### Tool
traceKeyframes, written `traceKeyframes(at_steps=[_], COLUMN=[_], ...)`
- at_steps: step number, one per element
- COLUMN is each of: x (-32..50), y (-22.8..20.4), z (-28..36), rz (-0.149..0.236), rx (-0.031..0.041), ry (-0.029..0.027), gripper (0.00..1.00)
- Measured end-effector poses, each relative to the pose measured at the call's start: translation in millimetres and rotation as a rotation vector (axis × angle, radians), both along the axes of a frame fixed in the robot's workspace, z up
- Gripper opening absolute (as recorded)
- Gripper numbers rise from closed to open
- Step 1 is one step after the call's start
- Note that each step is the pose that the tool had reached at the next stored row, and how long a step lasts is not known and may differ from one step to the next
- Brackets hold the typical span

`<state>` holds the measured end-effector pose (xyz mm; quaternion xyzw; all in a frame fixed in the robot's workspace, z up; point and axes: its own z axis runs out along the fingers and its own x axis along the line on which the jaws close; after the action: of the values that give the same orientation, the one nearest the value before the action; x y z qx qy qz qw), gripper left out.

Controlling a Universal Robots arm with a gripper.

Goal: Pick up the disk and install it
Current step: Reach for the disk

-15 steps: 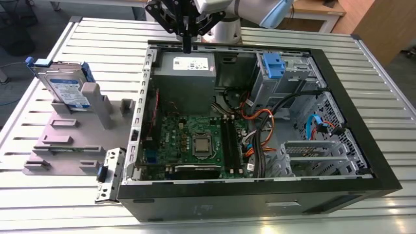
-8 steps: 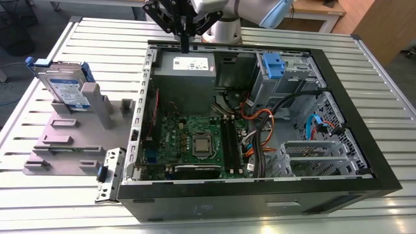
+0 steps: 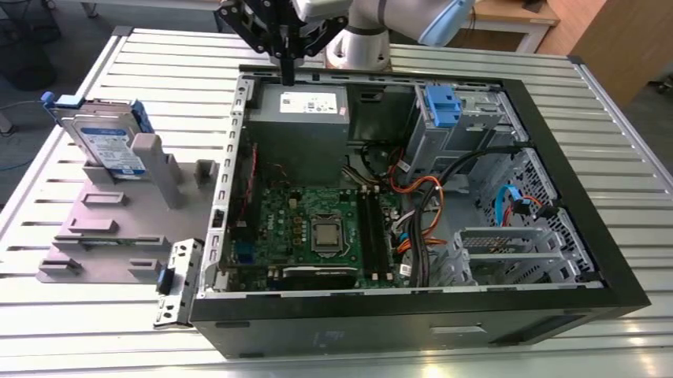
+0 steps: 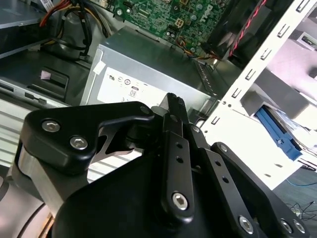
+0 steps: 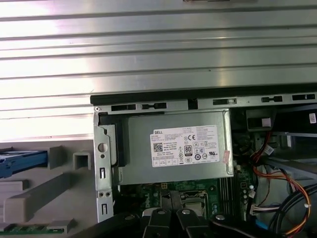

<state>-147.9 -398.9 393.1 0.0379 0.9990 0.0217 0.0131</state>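
The black fingers (image 3: pixel 286 69) are pressed together, empty, above the grey box (image 3: pixel 299 118) in the open case (image 3: pixel 607 244), well apart from the flat silver blue-railed disk (image 3: pixel 105 146) standing upright in a grey fixture (image 3: pixel 105 228) on the ribbed metal worktop (image 3: pixel 63 315), at the exterior view's left

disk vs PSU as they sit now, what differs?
Pose: the disk stands on edge in the grey fixture outside the case; the PSU sits sticker-up inside it.
Size: the PSU is bigger than the disk.
Look: the disk has blue rails and a blue-and-white label; the PSU is grey with a white sticker.
Both are labelled metal boxes.
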Motion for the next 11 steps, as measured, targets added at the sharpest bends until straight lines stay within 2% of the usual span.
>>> traceKeyframes(at_steps=[11], x=[-20.7], y=[0.0], z=[-0.2], rz=[0.0], rx=[0.0], ry=[0.0], gripper=[0.11])
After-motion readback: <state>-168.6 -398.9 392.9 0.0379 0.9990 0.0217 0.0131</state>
